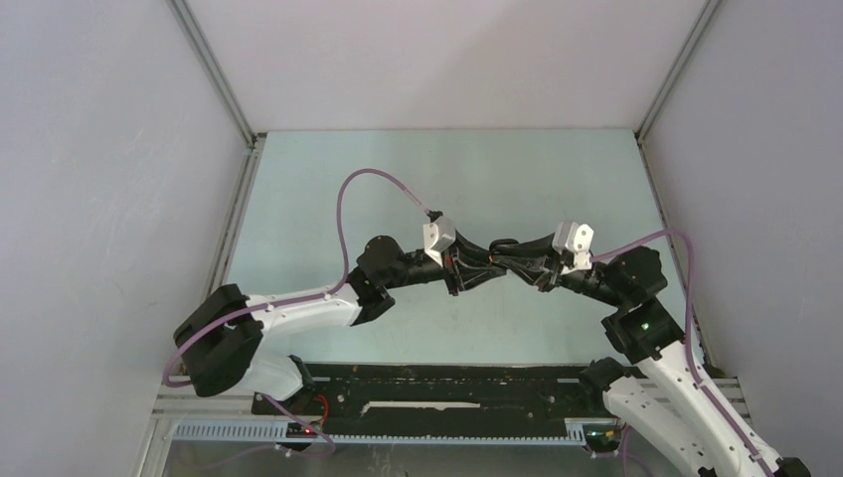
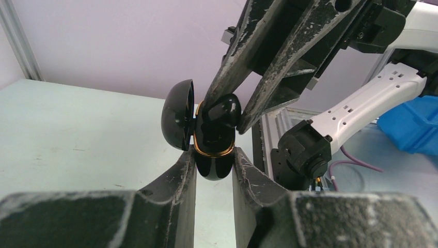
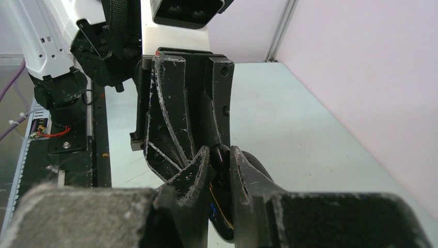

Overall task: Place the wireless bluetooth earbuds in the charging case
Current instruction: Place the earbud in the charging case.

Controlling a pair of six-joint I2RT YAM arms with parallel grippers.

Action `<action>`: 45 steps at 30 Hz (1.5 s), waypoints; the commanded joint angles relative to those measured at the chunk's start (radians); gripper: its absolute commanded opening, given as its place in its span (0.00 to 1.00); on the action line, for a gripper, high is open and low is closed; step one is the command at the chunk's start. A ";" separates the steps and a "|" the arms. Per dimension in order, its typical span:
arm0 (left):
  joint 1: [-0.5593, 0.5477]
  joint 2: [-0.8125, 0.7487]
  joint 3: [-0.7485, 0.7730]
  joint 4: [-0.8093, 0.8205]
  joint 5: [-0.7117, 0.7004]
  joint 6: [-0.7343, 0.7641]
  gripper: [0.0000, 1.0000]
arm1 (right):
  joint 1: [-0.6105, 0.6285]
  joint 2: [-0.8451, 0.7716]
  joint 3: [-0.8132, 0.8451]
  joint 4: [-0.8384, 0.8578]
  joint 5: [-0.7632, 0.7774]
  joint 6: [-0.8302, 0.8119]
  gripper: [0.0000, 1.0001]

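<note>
The glossy black charging case (image 2: 213,166) with a gold rim is clamped upright in my left gripper (image 2: 214,154), held above the table. Its rounded lid (image 2: 177,120) is hinged open to the left. My right gripper (image 2: 223,118) reaches in level from the right, shut on a small black earbud (image 2: 223,108) that sits at the case's open mouth. In the right wrist view the earbud (image 3: 219,156) is pinched between my right gripper's (image 3: 220,154) tips, with the case (image 3: 223,219) just beneath. From above, the two grippers (image 1: 475,270) (image 1: 524,266) meet mid-table, and the case and earbud are hidden but for the case's lid.
The pale green table (image 1: 447,179) is boxed in by grey walls with aluminium posts. A black base rail (image 1: 447,393) runs along the near edge. A blue bin (image 2: 413,124) sits off to the right, behind the right arm's white link (image 2: 372,103).
</note>
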 commanded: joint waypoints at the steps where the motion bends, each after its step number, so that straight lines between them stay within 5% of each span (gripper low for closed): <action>1: 0.020 -0.033 -0.014 0.111 -0.040 -0.018 0.00 | 0.003 -0.025 0.000 -0.038 0.025 -0.018 0.00; 45: 0.024 -0.012 -0.015 0.120 -0.019 -0.040 0.00 | 0.000 0.024 -0.017 0.148 0.112 0.225 0.00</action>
